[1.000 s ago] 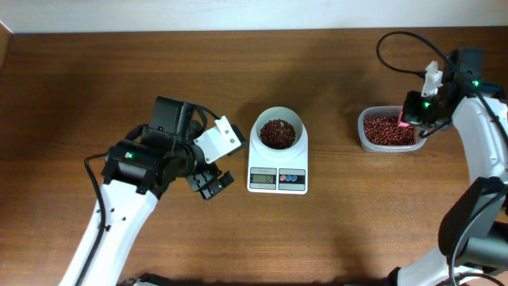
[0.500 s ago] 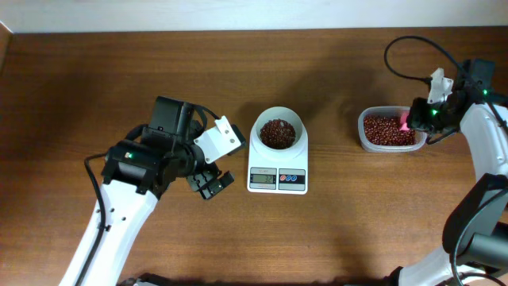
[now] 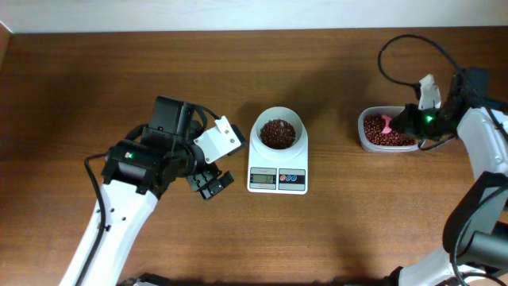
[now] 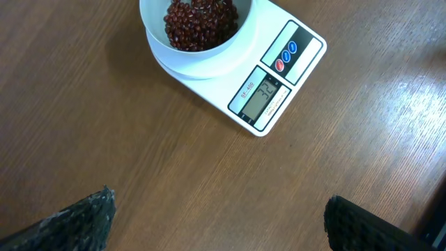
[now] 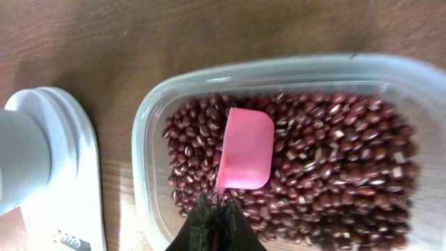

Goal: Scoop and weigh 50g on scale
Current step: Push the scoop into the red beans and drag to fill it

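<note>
1. Desk (image 3: 119, 79) of brown wood carried the scale at its middle and a clear tub near the right edge.
2. Left gripper (image 3: 218, 159) hung above bare wood just left of the scale, its jaws spread wide and holding nothing.
3. Scale (image 3: 278, 163), white, sat with its display and its blue and red buttons facing the near edge. The digits seemed to read 32 in the left wrist view, though they were too tilted to be sure.
4. Tub (image 3: 361, 131) stood well apart from the scale, to its right.
5. Bowl (image 3: 258, 131), round and white, rested on the scale's platform.
6. Right gripper (image 5: 216, 209) was over the tub, clamped tight on the near end of a pink scoop.
7. Pink scoop (image 5: 245, 150) lay on its side on the beans in the tub.
8. Beans (image 3: 277, 133), dark red-brown, formed a small heap in the bowl, and far more filled the tub.
</note>
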You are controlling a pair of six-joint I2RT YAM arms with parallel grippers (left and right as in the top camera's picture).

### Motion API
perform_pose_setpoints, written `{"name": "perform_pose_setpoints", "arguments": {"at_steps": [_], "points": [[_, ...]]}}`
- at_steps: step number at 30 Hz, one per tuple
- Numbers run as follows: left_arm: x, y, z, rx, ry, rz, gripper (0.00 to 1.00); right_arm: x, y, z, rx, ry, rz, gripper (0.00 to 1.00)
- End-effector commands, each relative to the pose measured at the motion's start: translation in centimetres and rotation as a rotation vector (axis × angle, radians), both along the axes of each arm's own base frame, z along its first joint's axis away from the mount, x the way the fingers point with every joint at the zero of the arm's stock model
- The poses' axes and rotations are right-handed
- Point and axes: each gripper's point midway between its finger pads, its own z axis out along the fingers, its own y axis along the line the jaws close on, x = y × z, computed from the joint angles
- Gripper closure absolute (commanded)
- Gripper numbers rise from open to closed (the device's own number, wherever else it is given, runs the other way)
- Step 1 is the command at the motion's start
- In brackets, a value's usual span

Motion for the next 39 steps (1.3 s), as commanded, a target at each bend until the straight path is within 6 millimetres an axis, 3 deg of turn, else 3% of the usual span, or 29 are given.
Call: {"name": "perform_pose_setpoints", "arguments": {"at_steps": [1,8,17,25,32,38,39], "points": [[0.1,-0.1,0.9,-0.012,-0.029,-0.015,0.01,-0.6,1.5,-0.7,0.091,0.008,0.028,0.96],[0.1,-0.1,0.9,-0.012,-0.029,-0.015,0.01,-0.6,1.7,-0.3,0.157,-0.006,0.014,0.96],[0.1,-0.1,0.9,-0.012,-0.029,-0.015,0.01,-2.6,-0.9,-0.4,0.332,-0.017,-0.092,0.96],[0.1,-0.1,0.9,-0.012,-0.029,-0.015,0.01,-3.1,-3.2,2.8,0.58,-0.149,-0.172,0.96],[0.1,-0.1,0.9,-0.012,-0.029,-0.015,0.01,-2.9,-2.7,5.1,0.706,-0.218,-0.153,0.96],[0.1,-0.1,0.9,-0.012,-0.029,-0.015,0.01,-2.8,-2.3,5.9,0.749,-0.244,-0.137,0.96],[0.1,-0.1,0.9,-0.012,-0.029,-0.015,0.01,-2.8,-2.7,5.0,0.693,-0.223,-0.148,0.96]]}}
